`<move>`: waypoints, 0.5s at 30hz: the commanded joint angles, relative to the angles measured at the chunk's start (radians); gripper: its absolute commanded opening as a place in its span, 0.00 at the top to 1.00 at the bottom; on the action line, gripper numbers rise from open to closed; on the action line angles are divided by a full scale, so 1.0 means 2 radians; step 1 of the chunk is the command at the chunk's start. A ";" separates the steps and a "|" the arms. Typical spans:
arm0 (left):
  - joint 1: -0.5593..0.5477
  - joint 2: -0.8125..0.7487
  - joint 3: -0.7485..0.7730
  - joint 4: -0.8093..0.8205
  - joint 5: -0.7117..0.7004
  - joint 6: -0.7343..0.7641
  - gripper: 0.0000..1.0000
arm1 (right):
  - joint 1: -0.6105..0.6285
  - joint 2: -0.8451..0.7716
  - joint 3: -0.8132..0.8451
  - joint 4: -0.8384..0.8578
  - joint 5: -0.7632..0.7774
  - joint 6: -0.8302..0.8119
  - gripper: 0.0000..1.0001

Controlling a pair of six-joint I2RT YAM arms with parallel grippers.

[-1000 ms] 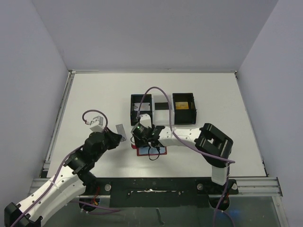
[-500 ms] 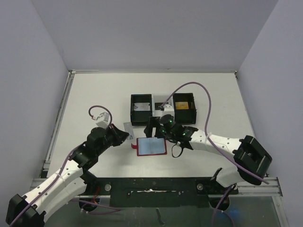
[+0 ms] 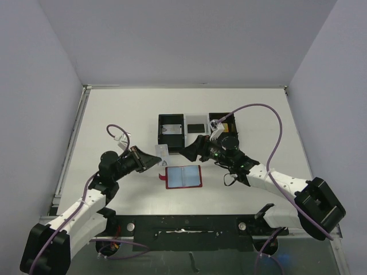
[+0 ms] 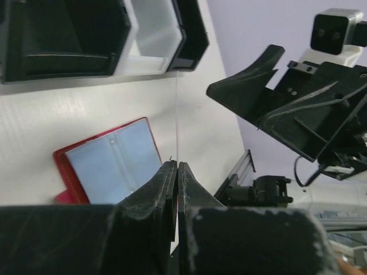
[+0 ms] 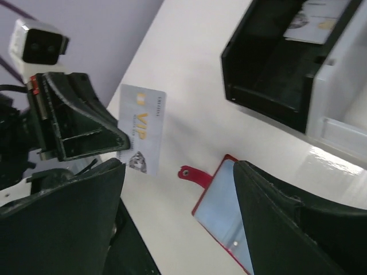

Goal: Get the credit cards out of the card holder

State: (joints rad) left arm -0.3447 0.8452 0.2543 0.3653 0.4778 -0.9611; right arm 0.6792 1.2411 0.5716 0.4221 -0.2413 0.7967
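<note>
White card was pinched by L gripper, just left of open wallet. R gripper was spread open beyond wallet's far edge.

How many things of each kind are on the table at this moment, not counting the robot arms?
Credit cards: 4 (white card in the left gripper; grey card, black card and partly hidden gold card in the trays)
Card holder: 1
Trays: 3
Total: 8
</note>
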 commanded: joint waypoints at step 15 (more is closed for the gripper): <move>-0.003 0.038 0.004 0.190 0.122 -0.050 1.00 | 0.008 0.103 0.026 0.228 -0.202 0.093 0.44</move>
State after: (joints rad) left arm -0.3450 0.9092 0.2108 0.6498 0.6613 -1.0550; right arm 0.6865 1.4277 0.5720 0.7265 -0.5701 0.9440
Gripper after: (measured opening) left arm 0.006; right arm 0.591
